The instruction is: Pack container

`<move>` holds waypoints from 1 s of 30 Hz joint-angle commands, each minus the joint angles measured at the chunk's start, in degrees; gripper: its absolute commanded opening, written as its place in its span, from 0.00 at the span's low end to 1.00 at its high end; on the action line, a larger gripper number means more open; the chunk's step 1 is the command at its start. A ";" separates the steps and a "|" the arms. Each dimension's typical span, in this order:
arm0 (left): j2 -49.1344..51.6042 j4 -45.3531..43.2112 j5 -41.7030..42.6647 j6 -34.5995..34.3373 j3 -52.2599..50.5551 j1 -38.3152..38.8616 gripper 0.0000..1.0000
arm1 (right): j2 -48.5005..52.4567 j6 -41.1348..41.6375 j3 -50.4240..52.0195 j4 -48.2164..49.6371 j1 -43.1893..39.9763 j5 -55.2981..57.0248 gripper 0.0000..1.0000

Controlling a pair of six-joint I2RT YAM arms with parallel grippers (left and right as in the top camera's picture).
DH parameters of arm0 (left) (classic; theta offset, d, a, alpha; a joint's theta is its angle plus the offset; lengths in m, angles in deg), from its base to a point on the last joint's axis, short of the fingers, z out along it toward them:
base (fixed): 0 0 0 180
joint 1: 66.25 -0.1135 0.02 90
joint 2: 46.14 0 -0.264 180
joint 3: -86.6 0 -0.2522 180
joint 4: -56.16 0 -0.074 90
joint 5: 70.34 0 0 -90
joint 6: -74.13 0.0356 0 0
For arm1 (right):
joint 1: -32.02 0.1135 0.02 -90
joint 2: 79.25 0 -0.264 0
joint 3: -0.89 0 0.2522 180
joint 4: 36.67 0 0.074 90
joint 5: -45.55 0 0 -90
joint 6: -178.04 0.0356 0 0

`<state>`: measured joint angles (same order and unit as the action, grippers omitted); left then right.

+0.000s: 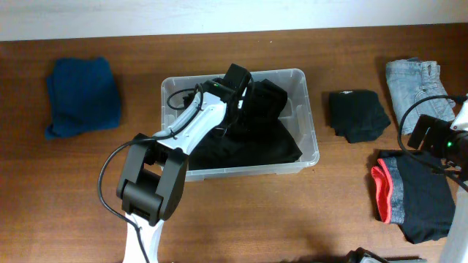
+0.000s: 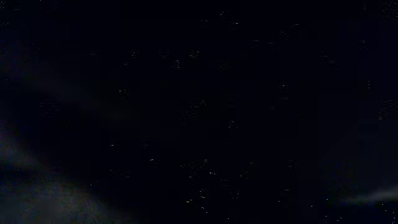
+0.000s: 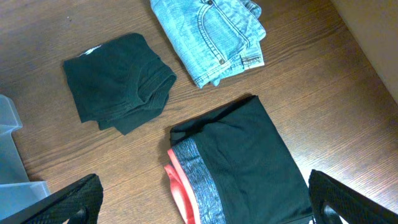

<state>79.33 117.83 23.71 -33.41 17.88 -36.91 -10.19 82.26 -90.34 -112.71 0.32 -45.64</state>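
Mid-table sits the container [image 1: 248, 171], mouth up, its long axis running side to side across the table, parallel to the far edge. The blue cloth [image 1: 82, 96] lies well off its left end, and the other clothes lie beyond its right end.

I read the step as stowing: the left gripper [image 1: 238, 86] is down inside the tub on the black garment [image 1: 256, 139], which fills most of the floor. Its wrist view is all dark, pressed against cloth. The jaws are closed, but I cannot tell whether any fabric is pinched between them.

The right gripper [image 3: 202, 199] hangs over the shorts [image 3: 242, 162], jaws spread fully and holding nothing. The folded black cloth [image 3: 118, 81] and the jeans [image 3: 211, 37] lie further out on the bare wood.

Next, I judge, the left jaws must part and lift straight out without dragging the garment up. The right arm then needs a clean drop onto the shorts — taking the whole fold, not just one layer.
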 commanded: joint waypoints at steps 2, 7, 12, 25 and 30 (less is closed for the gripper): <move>0.66 2.34 -1.51 0.92 -2.29 -0.20 0.01 | -0.22 0.50 -0.55 0.15 -0.20 -0.13 0.98; 0.63 6.23 -2.34 0.96 -2.29 -0.20 0.01 | -0.22 0.50 -0.55 0.15 -0.20 -0.13 0.98; 0.63 11.17 -4.94 0.94 -1.97 -0.20 0.01 | -0.22 0.52 -0.55 0.15 -0.20 -0.13 0.98; 0.52 11.34 -4.87 6.93 3.61 -0.61 0.01 | -0.22 0.50 -0.55 0.15 -0.20 -0.13 0.98; 0.52 7.69 -0.98 12.24 3.61 -0.50 0.01 | -0.22 0.52 -0.55 0.15 -0.20 -0.13 0.98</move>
<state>79.13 126.94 20.74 -26.24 20.35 -37.06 -10.19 82.28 -90.34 -112.73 0.32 -45.64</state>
